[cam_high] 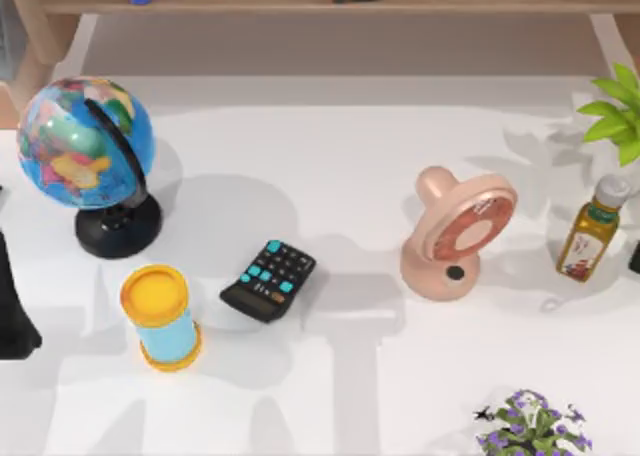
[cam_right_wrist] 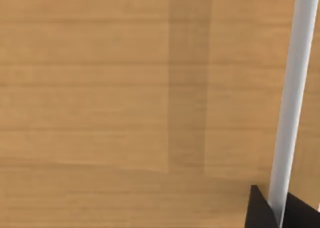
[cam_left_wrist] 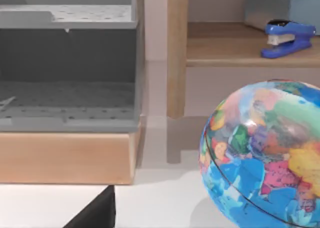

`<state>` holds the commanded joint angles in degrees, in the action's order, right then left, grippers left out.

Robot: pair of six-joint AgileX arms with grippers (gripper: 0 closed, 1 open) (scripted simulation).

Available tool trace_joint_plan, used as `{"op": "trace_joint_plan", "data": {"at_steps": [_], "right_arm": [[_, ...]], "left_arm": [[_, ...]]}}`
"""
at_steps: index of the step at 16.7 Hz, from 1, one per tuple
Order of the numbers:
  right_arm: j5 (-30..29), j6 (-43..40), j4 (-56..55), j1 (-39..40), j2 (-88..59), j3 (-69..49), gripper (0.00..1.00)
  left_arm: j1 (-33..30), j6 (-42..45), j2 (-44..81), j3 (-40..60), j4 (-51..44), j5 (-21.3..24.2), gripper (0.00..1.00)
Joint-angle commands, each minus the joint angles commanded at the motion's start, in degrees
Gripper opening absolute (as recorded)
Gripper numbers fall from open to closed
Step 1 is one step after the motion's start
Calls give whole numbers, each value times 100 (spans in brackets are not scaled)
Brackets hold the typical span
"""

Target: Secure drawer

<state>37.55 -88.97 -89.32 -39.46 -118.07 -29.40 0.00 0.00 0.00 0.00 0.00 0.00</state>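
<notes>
Right end effector [cam_right_wrist: 277,210] is being held against the wooden drawer [cam_right_wrist: 100,98], its pale handle [cam_right_wrist: 295,88] being straddled; whether it is clenched cannot be told. Left arm [cam_high: 14,316] is being parked at the desk's [cam_high: 350,176] left edge, near the globe [cam_high: 85,141].

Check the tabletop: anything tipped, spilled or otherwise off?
Nothing spilled or tipped. The globe, yellow-capped canister, pink fan and oil bottle all stand upright, and the calculator lies flat, turned at an angle. Left wrist view: grey drawer unit.
</notes>
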Motion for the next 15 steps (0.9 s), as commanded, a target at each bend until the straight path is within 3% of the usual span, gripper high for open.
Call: {"op": "trace_joint_plan", "data": {"at_steps": [7,15], "right_arm": [[-59,8,73,31,-48,-83,0],[-670,2,803,651,-477,-1239,0]], "left_arm": [[0,0,0,0,0,0,100],[0,0,0,0,0,0,100]]}}
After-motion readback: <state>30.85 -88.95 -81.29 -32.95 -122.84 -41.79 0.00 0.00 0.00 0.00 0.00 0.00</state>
